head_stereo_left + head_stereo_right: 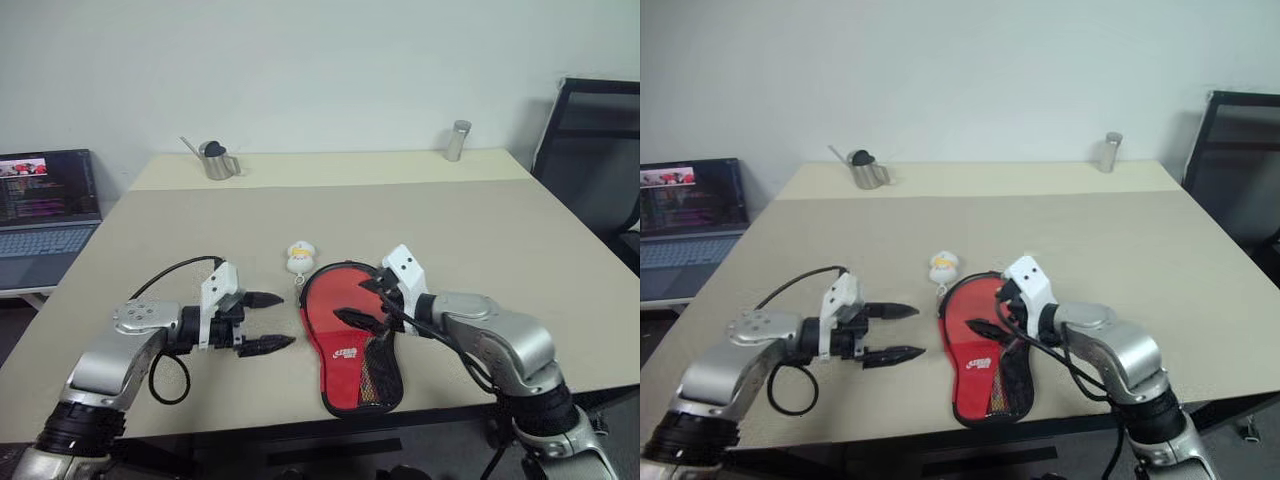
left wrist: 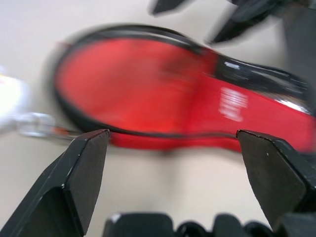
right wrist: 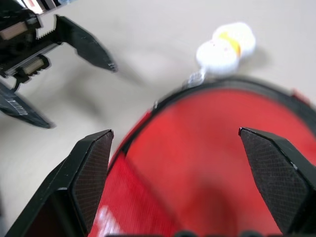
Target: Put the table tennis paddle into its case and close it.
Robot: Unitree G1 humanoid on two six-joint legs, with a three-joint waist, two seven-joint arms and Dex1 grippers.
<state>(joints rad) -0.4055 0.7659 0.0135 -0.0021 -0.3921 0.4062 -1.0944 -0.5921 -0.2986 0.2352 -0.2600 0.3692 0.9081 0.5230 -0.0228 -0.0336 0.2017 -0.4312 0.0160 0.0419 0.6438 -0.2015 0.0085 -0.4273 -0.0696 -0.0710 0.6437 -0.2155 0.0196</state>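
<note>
The soft, paddle-shaped red fabric case (image 1: 348, 345) with black zipper rim lies near the table's near edge, centre-right, handle end towards the robot. No separate paddle can be made out; whether it sits inside I cannot tell. Closing probably needs one claw pinning the cover while the other works the rim. The right gripper (image 1: 366, 303) hovers over the case, jaws wide apart, empty. The left gripper (image 1: 265, 322), just left of it, is equally spread, holding nothing. A small white-and-yellow trinket (image 1: 299, 256) lies just beyond.
</note>
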